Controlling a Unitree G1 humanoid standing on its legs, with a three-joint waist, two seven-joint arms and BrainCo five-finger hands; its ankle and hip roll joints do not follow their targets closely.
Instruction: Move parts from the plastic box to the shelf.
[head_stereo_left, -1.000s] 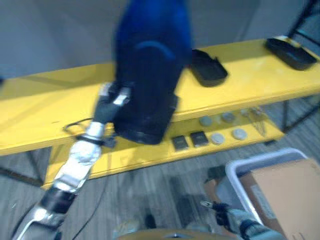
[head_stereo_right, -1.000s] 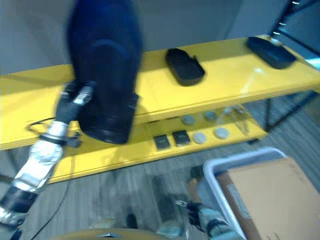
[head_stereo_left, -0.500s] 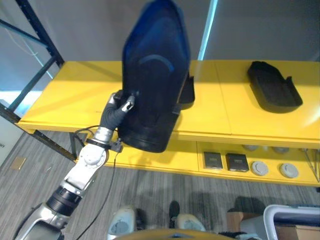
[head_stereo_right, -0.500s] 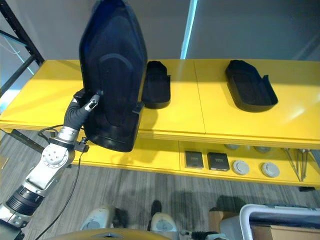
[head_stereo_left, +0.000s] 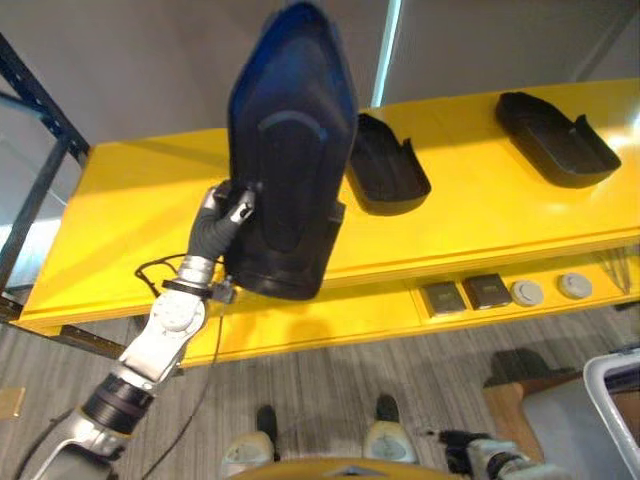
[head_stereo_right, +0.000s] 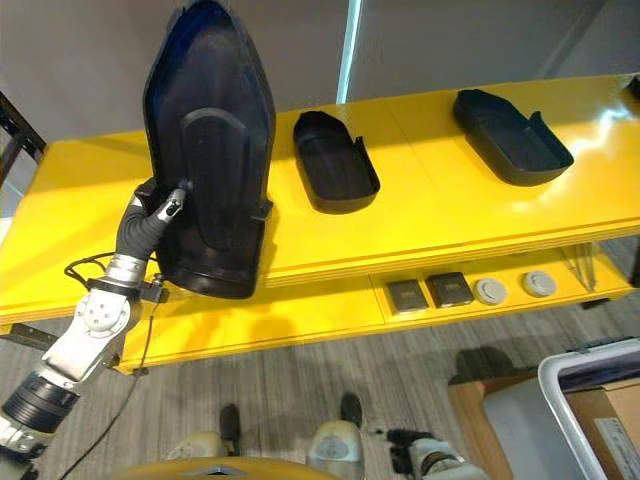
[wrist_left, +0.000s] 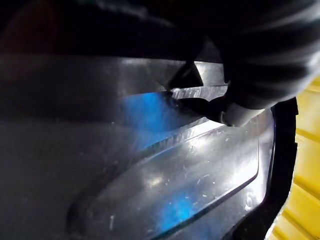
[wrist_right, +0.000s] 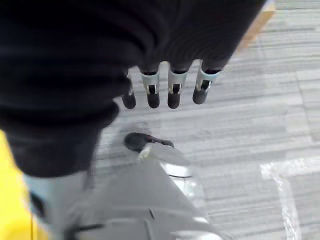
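Light: bright overhead, glare on the yellow shelf (head_stereo_right: 600, 110) at far right.
Blur: left wrist view dim, soft.

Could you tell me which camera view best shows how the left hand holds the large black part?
The right eye view: the left hand grips the large black part at its left edge, above the yellow shelf. The left eye view shows much the same; the left wrist view shows the part's surface very close.

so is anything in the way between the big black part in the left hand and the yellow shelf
Nothing visible blocks it. The left hand holds the large black part upright in front of the yellow shelf, whose top is bare there; another black part lies further to the right.
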